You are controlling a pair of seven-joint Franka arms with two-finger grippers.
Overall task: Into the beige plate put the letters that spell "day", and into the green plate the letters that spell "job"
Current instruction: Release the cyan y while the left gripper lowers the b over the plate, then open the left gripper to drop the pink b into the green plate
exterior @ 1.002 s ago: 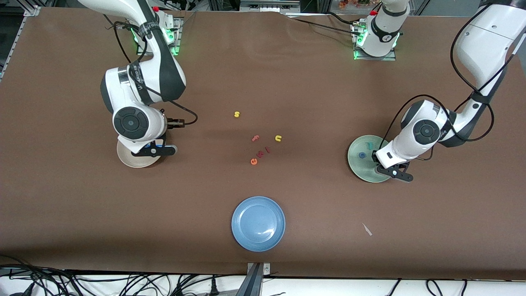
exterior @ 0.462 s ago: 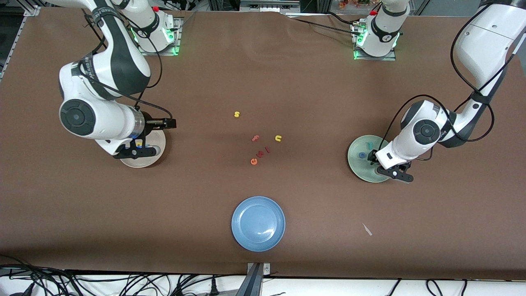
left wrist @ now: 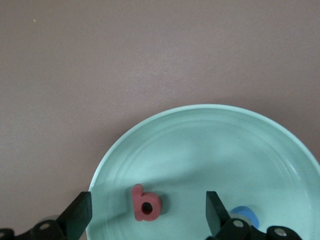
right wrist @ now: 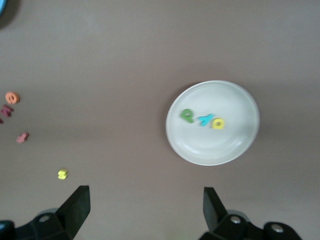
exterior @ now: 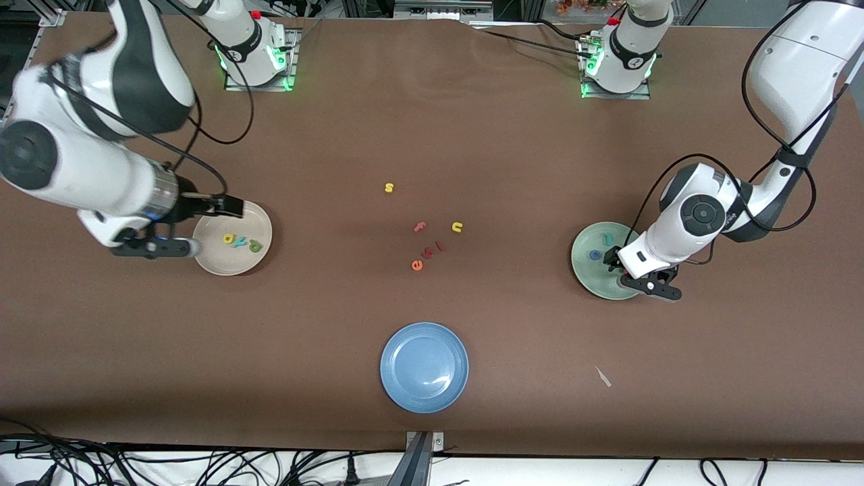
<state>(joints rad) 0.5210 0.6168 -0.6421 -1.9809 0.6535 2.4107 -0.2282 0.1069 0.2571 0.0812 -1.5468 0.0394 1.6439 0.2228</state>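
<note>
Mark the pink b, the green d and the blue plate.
pink b (left wrist: pixel 145 204), left wrist view, on its bowl.
green d (right wrist: pixel 187 116), right wrist view, on its round part.
blue plate (exterior: pixel 424 366), front view, on its bare middle.

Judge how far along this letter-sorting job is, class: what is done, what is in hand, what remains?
Done: the green d, teal y and yellow a lie in the beige plate. The green plate holds the pink b, blue o and teal j. In hand: nothing; left gripper and right gripper are open and empty. Left: the loose letters on the bare table.
</note>
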